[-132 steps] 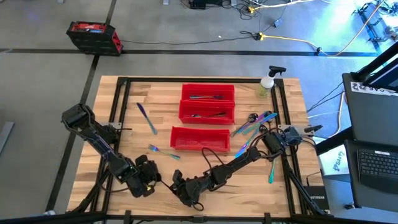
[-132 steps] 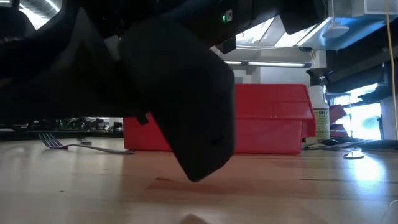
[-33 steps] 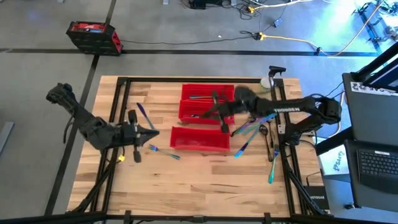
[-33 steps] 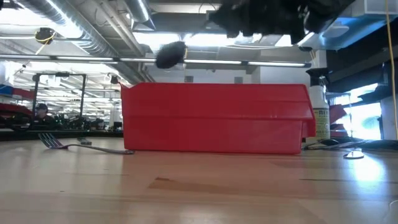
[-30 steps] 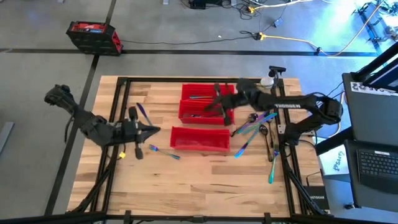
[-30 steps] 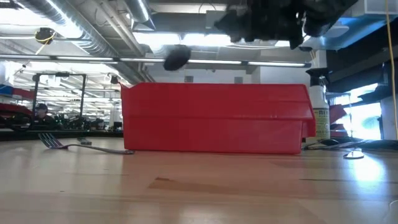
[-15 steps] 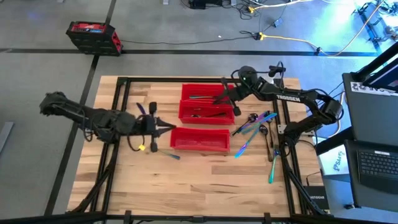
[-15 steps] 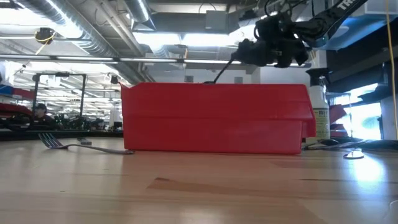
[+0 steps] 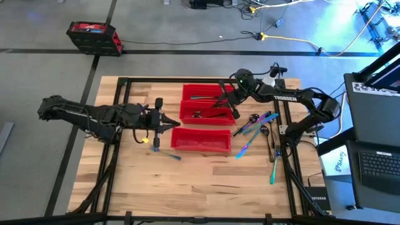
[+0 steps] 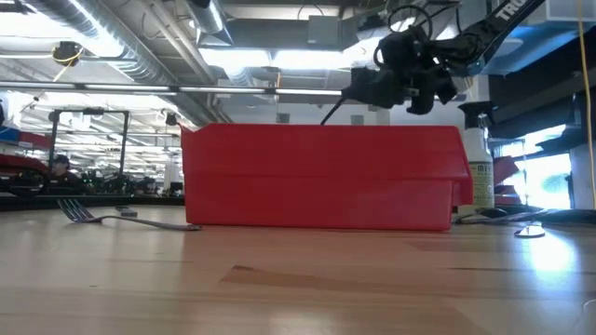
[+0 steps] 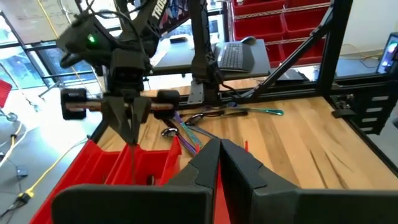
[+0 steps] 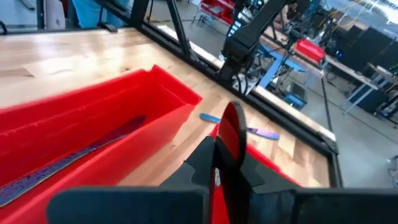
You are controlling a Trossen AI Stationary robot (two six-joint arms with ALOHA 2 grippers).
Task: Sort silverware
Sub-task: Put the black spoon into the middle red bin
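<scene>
The silverware is spread over the wooden bench (image 9: pixel 206 181). A loose cluster of iridescent pieces (image 9: pixel 253 128) lies just right of the three red bins, with one more teal piece (image 9: pixel 273 174) farther toward the front right edge. A single fork (image 9: pixel 167 154) lies on the bench at the left front corner of the nearest bin (image 9: pixel 201 140); the low view shows the same fork (image 10: pixel 93 216) flat on the wood, left of the bin's red wall (image 10: pixel 321 177). Dark pieces lie inside the far bin (image 9: pixel 209 93) and the middle bin (image 9: pixel 207 112); the right wrist view shows one flat, purple-patterned piece (image 12: pixel 74 157) lying lengthwise in a bin.

The right tool (image 9: pixel 220 99) is above the far and middle bins, fingers fully closed on a thin dark utensil (image 10: pixel 332 113) that hangs slanting down toward the bins. In the left wrist view this utensil (image 11: pixel 132 163) hangs straight down from the right tool's fingers (image 11: pixel 127 118).

The left tool (image 9: pixel 167 124) is at the left end of the nearest bin, above the bench, fingers fully closed and holding nothing.

A spray bottle (image 10: pixel 480 177) stands at the far right corner.
</scene>
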